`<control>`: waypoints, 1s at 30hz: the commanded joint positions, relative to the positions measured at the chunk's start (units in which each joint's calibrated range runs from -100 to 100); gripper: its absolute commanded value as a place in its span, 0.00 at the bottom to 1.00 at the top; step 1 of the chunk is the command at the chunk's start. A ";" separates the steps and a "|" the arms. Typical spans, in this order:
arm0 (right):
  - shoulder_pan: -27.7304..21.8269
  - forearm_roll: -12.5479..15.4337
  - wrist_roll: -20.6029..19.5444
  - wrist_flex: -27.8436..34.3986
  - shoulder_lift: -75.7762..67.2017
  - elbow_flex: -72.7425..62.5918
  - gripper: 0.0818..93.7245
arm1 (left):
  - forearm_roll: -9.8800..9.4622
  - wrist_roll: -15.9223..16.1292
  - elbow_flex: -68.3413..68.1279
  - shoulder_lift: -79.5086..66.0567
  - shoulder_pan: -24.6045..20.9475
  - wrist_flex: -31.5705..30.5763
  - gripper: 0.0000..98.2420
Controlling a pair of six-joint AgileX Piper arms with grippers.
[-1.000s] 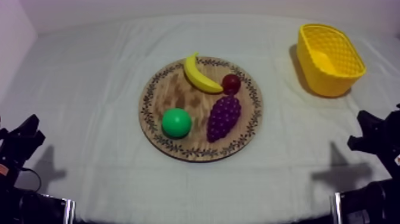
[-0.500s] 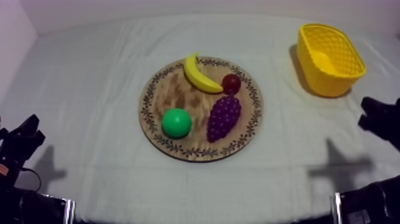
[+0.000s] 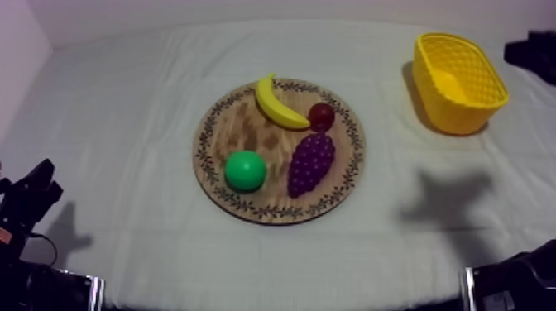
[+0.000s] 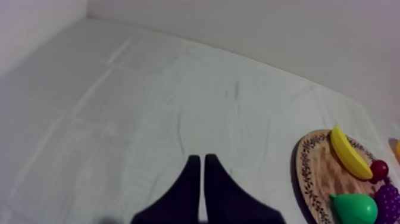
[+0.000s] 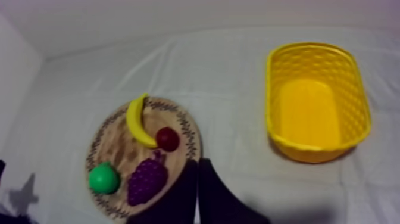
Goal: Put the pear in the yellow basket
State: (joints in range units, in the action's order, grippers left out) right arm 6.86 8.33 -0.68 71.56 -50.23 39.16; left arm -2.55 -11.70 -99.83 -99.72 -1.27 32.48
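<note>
On the wooden board (image 3: 240, 124) the pear (image 3: 246, 170) sits near the grapes (image 3: 310, 162); my left gripper (image 4: 201, 159) and right gripper (image 5: 197, 162) are both pinched closed. If I come down like that, I'd shove it away.

Soft even light, violet cast, diffuse shadow on cloth (image 3: 447, 198) near yellow basket (image 3: 451, 114)

Location: a robot test bench. A grey-white cloth (image 3: 124, 107) covers the table (image 3: 248, 277). A bare wall (image 4: 268, 30) stands beyond the left gripper (image 4: 200, 158).
</note>
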 commanded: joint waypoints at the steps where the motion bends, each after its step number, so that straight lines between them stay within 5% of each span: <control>1: 2.85 -0.01 -1.22 5.09 8.60 -11.01 0.00 | -0.01 0.00 0.05 -0.02 0.00 0.01 0.00; 18: 18.41 0.58 -7.42 7.73 38.20 -21.66 0.00 | -0.01 0.00 0.05 -0.02 0.00 0.01 0.00; 30: 23.56 1.92 -8.67 4.22 57.48 -31.01 0.01 | -0.01 0.00 0.05 -0.02 0.00 0.01 0.00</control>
State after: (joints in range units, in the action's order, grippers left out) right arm 30.08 10.21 -9.28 75.78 3.84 8.72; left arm -2.55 -11.70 -99.83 -99.72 -1.27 32.48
